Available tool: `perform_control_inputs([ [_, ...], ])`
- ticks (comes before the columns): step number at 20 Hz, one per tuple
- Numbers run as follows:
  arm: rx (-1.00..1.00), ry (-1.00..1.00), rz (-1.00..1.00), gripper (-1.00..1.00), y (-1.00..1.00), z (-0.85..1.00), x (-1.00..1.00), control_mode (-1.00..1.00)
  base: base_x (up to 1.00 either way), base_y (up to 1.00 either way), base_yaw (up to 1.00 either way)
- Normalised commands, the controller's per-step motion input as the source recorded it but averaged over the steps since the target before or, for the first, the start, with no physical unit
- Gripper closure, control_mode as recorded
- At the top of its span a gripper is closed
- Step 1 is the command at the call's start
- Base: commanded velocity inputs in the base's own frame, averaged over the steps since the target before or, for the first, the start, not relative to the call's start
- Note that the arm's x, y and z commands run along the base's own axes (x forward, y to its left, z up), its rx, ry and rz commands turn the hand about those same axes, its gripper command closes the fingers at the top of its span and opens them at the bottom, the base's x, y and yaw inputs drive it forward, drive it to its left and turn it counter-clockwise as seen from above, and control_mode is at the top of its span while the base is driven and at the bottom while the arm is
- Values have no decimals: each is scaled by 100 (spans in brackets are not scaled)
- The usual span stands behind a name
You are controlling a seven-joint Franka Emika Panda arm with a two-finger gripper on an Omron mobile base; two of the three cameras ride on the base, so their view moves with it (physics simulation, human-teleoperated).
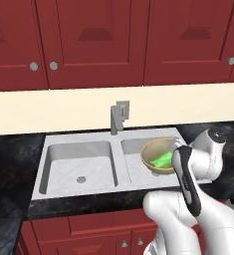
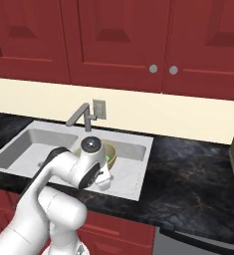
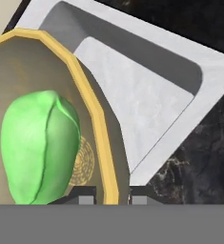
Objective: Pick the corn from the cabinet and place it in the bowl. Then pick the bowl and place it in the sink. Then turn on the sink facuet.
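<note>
White arm links fill the lower right of the left base view, reaching forward to the bowl (image 1: 159, 157), which hangs tilted over the right basin of the sink (image 1: 78, 164) with the corn (image 1: 163, 160) lying inside it. Behind the divider between the basins stands the sink facuet (image 1: 117, 117), upright and untouched, below red cabinets (image 1: 96, 42).

From the right base view, the arm's wrist hides most of the bowl; a strip of tan rim and a sliver of green show just beside it, above the basin nearer the black countertop (image 2: 188, 169).

Seen from the hand view, the gripper (image 3: 113, 198) is pinched on the bowl's rim, one dark fingertip inside the wall and one outside, with the rim running up between them. The corn rests in the bowl's well just left of the inner tip, close to it but apart. Pale basin floor lies beyond the rim.

Judged from this, the step is setting the bowl down in the basin. Doing it well likely means lowering steadily, levelling the bowl so the corn does not roll out, and letting go only once its base meets the basin floor.
</note>
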Motion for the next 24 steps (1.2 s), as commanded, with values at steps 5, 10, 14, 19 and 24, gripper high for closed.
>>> perform_control_inputs([
  [5, -1, 0, 12, 100, -1, -54, 54, -100, 0, 0, 0],
  [10, -5, 0, 11, 100, 0, -55, 56, -100, 0, 0, 0],
  [14, -8, 0, 10, 100, 0, -68, 39, -100, 0, 0, 0],
  [19, -6, 0, 7, 100, 0, -56, 40, -100, 0, 0, 0],
  [24, -5, 0, 4, 100, 0, -46, 32, -100, 0, 0, 0],
])
